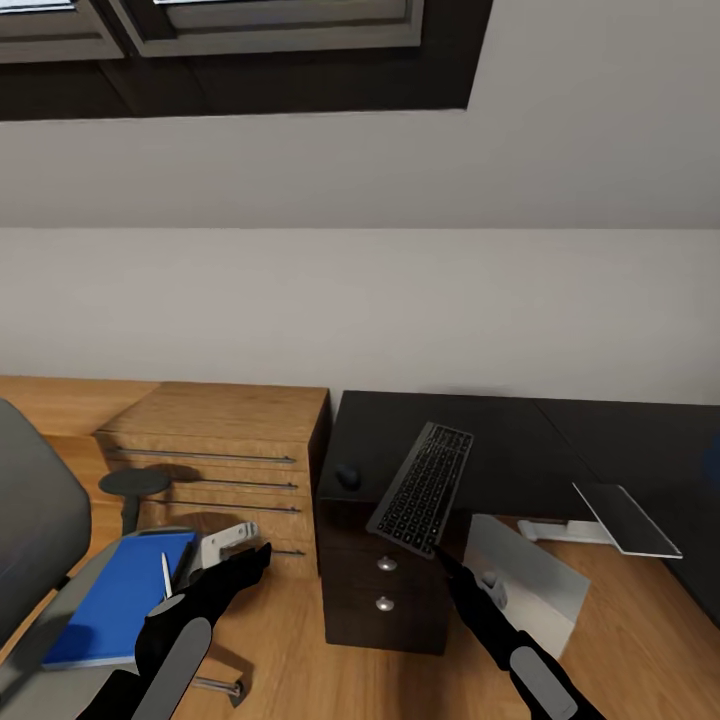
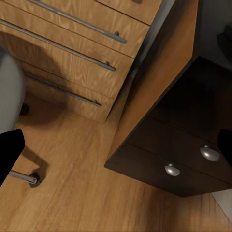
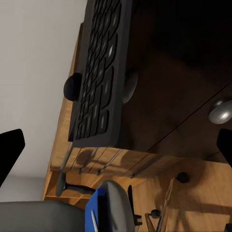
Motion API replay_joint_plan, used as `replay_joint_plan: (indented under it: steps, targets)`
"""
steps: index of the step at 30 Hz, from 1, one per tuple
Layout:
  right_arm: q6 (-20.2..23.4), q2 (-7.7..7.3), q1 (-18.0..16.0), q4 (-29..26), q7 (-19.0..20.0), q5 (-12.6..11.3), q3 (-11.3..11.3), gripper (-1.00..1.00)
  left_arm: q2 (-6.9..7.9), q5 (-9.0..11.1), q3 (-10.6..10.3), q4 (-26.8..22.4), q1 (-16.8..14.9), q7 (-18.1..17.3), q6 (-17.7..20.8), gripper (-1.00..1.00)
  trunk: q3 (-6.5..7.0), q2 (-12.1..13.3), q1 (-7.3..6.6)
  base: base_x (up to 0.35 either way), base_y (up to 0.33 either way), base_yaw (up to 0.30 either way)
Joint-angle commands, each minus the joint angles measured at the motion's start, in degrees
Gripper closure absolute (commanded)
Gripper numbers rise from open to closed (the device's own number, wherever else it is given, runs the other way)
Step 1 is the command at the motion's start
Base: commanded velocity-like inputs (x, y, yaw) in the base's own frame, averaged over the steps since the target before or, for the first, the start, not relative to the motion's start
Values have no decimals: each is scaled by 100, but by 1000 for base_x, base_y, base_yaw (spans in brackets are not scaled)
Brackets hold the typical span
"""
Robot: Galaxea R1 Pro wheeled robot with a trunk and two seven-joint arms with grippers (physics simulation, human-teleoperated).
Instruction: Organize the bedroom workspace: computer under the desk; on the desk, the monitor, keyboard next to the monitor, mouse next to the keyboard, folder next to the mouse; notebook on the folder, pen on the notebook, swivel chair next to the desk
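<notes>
Keyboard (image 1: pixel 422 488) on the tabletop (image 1: pixel 520 450), near end over the front edge.
Right end effector (image 1: pixel 447 566) at its lower corner, grip unclear; left end effector (image 1: pixel 245 558) spread, empty, beside folder (image 1: pixel 125 598).

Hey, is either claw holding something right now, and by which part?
Nothing is held. Both the left claw and right claw are open; the right one sits by the keyboard's near corner.

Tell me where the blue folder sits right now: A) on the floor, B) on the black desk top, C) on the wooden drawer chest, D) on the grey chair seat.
D: the head view shows the blue folder lying flat on the grey chair, with a white pen on top of it.
</notes>
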Motion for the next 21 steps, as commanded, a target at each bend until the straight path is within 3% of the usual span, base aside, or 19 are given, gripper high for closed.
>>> replay_joint_plan:
  steps: [1, 9, 21]
  targets:
    - [22, -2, -4, 1, 11, -60, 23, -100, 4, 52, -13, -7, -5, 59, 3, -100, -6, -3, 0, 3, 50, 0]
    - [22, 7, -4, 1, 11, -59, 23, -100, 5, 54, -13, -7, -5, 59, 3, -100, -6, -3, 0, 14, 132, 0]
    - [22, 8, -4, 2, 11, -58, 15, -100, 2, 48, -17, 28, -7, 59, 3, -100, -6, -3, 0, 99, 3, 0]
